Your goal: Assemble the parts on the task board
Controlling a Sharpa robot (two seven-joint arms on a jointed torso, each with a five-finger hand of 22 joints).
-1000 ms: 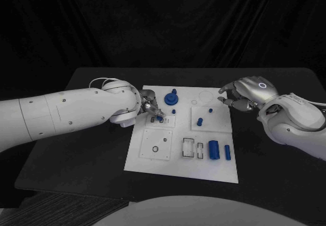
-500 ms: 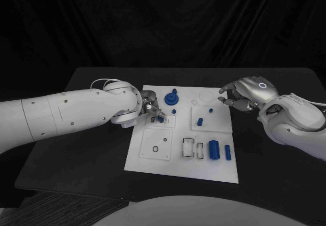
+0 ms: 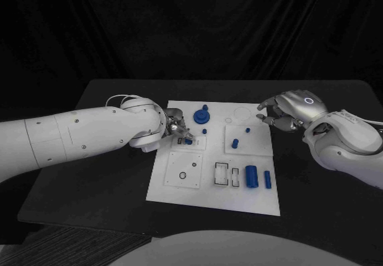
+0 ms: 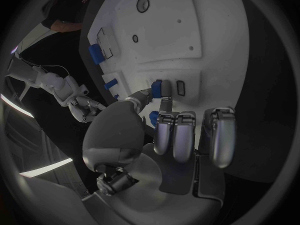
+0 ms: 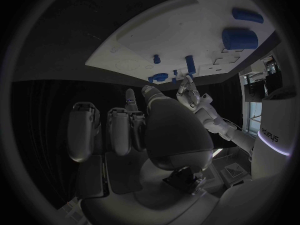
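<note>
Presently the left hand (image 3: 177,131) is at the task board (image 3: 209,194), its thumb and a finger closed on a small blue part (image 4: 157,88) directly over the small plate with narrow slots (image 3: 190,142) on the board's left side; the remaining fingers (image 4: 215,135) are curled in toward the palm, clear of the part. Judged step: seating this part in its slot. To do it well, the part should be kept square to the slot, lowered without side load, and released only once it sits flush. The right hand (image 3: 285,113) hovers at the board's far right corner, fingers curled inward with nothing seen between them. Other blue parts lie unheld: a round piece (image 3: 202,116) beyond the left hand, and two cylinders (image 3: 251,176) near the board's front right.
</note>
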